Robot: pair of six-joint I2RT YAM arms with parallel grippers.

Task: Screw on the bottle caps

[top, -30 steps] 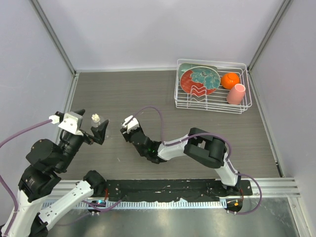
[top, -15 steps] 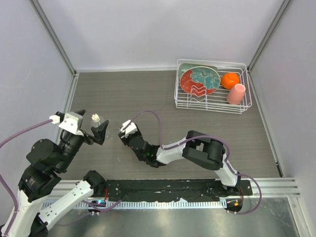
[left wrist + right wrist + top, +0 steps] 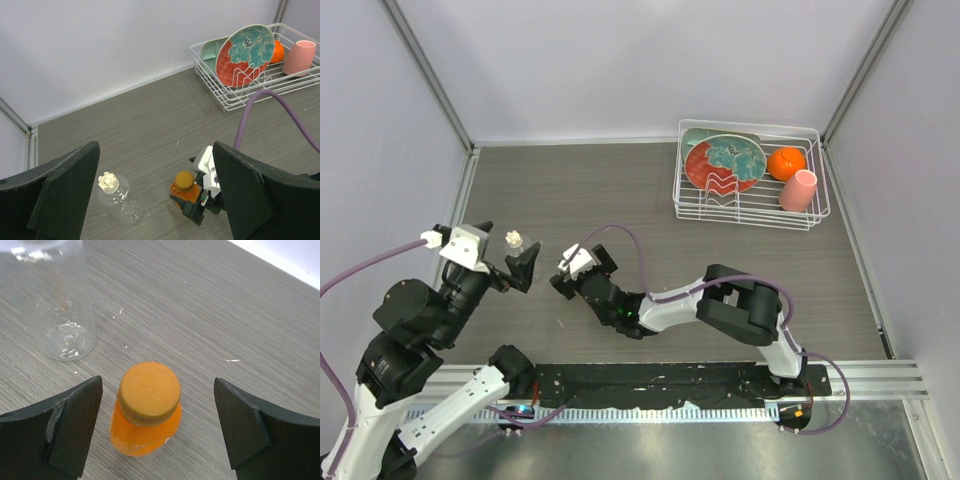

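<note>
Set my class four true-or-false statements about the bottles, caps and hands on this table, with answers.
1. An orange cap sits on the orange bottle. True.
2. The clear bottle lies on its side. False: it stands upright.
3. The right hand is shut on the orange bottle. False: it is open, its fingers apart from the bottle on either side.
4. The pink cup is in the wire rack. True.

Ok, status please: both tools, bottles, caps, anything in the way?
Left tool open high above clear bottle, cream cap on. Right tool open astride orange bottle, orange cap on. Nothing blocking either.
</note>
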